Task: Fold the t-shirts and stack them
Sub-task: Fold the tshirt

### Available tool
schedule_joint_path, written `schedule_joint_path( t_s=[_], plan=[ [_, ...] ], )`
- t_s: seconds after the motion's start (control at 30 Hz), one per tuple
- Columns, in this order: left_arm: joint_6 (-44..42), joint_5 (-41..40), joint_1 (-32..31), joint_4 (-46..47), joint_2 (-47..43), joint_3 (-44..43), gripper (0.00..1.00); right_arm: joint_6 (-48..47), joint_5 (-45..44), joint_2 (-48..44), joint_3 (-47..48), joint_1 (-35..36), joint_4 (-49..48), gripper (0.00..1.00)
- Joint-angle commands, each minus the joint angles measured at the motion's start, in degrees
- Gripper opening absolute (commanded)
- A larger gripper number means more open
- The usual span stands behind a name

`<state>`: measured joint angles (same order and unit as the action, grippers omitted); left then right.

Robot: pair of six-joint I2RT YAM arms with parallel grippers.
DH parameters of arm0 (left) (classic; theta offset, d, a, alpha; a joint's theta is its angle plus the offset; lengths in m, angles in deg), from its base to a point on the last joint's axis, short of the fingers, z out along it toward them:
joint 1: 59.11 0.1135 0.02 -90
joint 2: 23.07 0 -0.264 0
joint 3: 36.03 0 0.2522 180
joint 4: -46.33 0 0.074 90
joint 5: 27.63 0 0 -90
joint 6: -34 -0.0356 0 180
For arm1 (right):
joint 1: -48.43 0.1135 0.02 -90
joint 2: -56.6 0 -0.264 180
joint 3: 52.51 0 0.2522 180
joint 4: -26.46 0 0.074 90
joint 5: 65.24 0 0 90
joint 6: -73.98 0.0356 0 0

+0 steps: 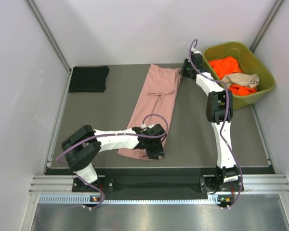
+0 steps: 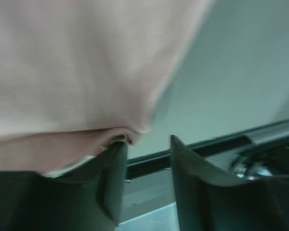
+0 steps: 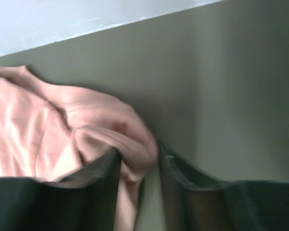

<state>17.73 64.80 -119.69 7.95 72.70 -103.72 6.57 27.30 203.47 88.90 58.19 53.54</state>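
My left pincer (image 2: pixel 147 144) sits at the near end of the dusty pink t-shirt (image 1: pixel 156 103), low over the hem. Its jaws stand partly apart with nothing between them; in the left wrist view the cloth edge only brushes the tip of one finger. My right pincer (image 3: pixel 138 151) is at the far end of the same shirt, on its right-hand corner. Its jaws are narrowly apart with a bunched fold lying loosely between them. A sliver of desk (image 1: pixel 202 139) shows between that fold and one finger, so I judge it is not pinching.

The pink shirt lies stretched lengthwise as a long narrow band, one pincer at each end. That reads to me as a side fold laid flat and let go at both corners. The far end is rumpled and would need smoothing before the next fold.

Well to the left of the pink shirt's far end lies the black t-shirt (image 1: pixel 89 78), folded into a tidy rectangle. I take it as the base of the stack. To the right of the pink shirt's far end, just beyond my right arm, stands the olive-green bin (image 1: pixel 262 65). It holds the orange t-shirt (image 1: pixel 226 65) and the tan t-shirt (image 1: pixel 243 79), both crumpled and waiting their turn.
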Motion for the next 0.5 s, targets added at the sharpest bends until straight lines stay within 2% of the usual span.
schedule_joint_path(
  t_s=[0.0,0.03,0.13,0.2,0.3,0.33,0.4,0.43,0.47],
  plan=[
    [-9.1,3.5,1.9,4.4,-1.5,-5.1,0.48,-2.3,0.0,-0.3,3.5,-2.2,0.4,0.4],
    [-11.7,5.1,2.8,4.1,-2.1,-5.7,0.55,-2.4,0.9,0.0,4.3,-2.3,0.5,0.55],
    [-15.5,7.2,4.8,2.6,-5.7,-7.1,0.6,-3.5,1.7,-0.9,5.6,-2.4,1.4,0.65],
    [-17.6,6.9,6.6,0.4,-10.0,-7.9,0.61,-3.4,2.4,-2.5,6.5,-2.4,5.0,0.67],
    [-21.6,5.8,13.8,-6.2,-17.5,-6.6,0.62,-2.3,3.2,-6.3,6.8,-1.9,10.7,0.67],
    [-23.3,6.1,19.2,-6.9,-19.6,-5.4,0.63,-1.7,3.3,-10.1,4.2,-1.7,13.6,0.67],
    [-25.5,5.9,24.3,-7.2,-25.9,-0.8,0.64,0.0,5.6,-14.7,-0.3,-0.9,14.3,0.67],
    [-26.9,5.9,29.2,-7.5,-27.6,0.5,0.66,1.0,6.0,-19.8,-6.0,-0.4,13.8,0.68],
    [-29.7,6.6,31.5,-8.1,-29.0,2.2,0.68,2.0,7.5,-22.2,-9.1,-0.3,13.0,0.69]
  ],
)
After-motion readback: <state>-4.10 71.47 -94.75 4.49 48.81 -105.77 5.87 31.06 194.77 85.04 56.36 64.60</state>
